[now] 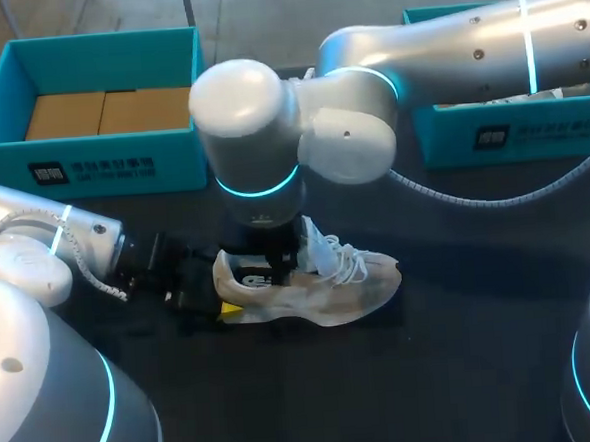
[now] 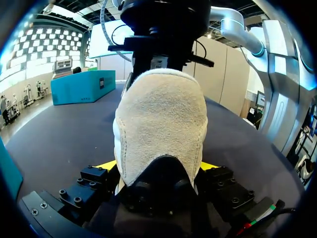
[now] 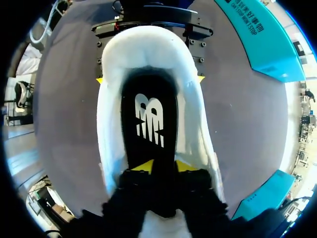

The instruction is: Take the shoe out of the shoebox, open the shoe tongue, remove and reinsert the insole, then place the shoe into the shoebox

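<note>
Shoe (image 1: pixel 329 284) out of shoebox (image 1: pixel 110 152), standing on table (image 1: pixel 483 350), tongue raised. Left gripper (image 2: pixel 158 166) clamped across the heel. Right gripper (image 3: pixel 163 166) down in the opening, tips pinched narrowly on black insole (image 3: pixel 148 119) (seated or lifting: cannot tell). Judged mid insole step; reboxing left.

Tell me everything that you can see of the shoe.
The shoe is a pale, off-white sneaker of suede-like fabric with white laces. It stands on its sole on the dark table, toe towards my right. The left gripper clamps its heel from both sides. The right gripper reaches into its opening from above and pinches the black insole.
</note>
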{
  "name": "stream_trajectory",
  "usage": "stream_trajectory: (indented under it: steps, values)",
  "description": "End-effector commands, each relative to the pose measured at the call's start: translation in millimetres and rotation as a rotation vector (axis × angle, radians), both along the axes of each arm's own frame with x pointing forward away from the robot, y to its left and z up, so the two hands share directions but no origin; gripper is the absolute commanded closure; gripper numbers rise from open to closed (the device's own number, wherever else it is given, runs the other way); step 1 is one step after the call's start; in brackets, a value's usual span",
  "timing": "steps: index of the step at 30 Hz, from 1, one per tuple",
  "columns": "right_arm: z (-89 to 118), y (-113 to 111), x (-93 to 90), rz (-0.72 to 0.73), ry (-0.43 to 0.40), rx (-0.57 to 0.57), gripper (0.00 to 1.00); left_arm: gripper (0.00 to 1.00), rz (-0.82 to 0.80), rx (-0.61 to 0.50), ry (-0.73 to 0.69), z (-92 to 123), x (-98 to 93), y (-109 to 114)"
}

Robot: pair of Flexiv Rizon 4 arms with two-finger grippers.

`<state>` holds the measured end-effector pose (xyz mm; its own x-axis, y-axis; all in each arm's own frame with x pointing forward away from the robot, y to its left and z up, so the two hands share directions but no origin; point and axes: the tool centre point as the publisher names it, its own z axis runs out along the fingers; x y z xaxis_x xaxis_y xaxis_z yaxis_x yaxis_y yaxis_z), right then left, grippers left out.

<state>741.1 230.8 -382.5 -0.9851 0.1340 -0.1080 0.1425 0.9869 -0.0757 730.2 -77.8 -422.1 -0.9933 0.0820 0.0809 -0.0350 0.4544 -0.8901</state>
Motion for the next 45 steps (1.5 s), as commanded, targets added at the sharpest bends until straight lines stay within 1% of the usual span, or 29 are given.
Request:
stream_trajectory:
  steps: [1,7,15,20,23,29,32,33,34,38,45]
  values:
    - [-1.8,-1.0,-1.2,0.0,-0.006,0.007,0.56,1.0,0.0,0.001,0.0,-1.2,0.4,-0.4]
    - [-9.1,3.0,3.5,0.019,0.018,0.005,0.53,1.0,0.0,0.001,0.0,-1.2,0.4,-0.4]
    - [-28.0,9.2,7.8,0.043,0.065,-0.007,0.53,1.0,0.0,0.001,0.0,-1.2,0.4,-0.4]
    - [-41.2,11.3,5.1,0.052,0.108,-0.014,0.54,1.0,0.0,0.001,0.0,-1.2,0.4,-0.4]
    - [-50.2,11.3,0.5,0.057,0.144,-0.017,0.55,1.0,0.0,0.001,0.0,-1.2,0.4,-0.4]
    - [-65.5,8.4,-12.0,0.047,0.204,-0.033,0.65,1.0,0.0,0.001,0.0,-1.2,0.4,-0.4]
    - [-71.1,7.3,-17.9,0.044,0.222,-0.043,0.8,1.0,0.0,0.001,0.0,-1.2,0.4,-0.4]
    - [-72.1,6.9,-19.4,0.042,0.226,-0.046,0.93,1.0,0.0,0.001,0.0,-1.2,0.4,-0.4]
    - [-72.5,6.4,-20.2,0.04,0.228,-0.049,1.0,1.0,0.0,0.001,0.0,-1.2,0.4,-0.4]
    - [-67.1,3.0,-22.1,0.034,0.226,-0.055,1.0,1.0,0.0,0.001,0.0,-1.2,0.4,-0.4]
    - [-34.5,0.5,-19.8,0.03,0.173,-0.048,1.0,1.0,0.0,0.001,0.0,-1.2,0.4,-0.4]
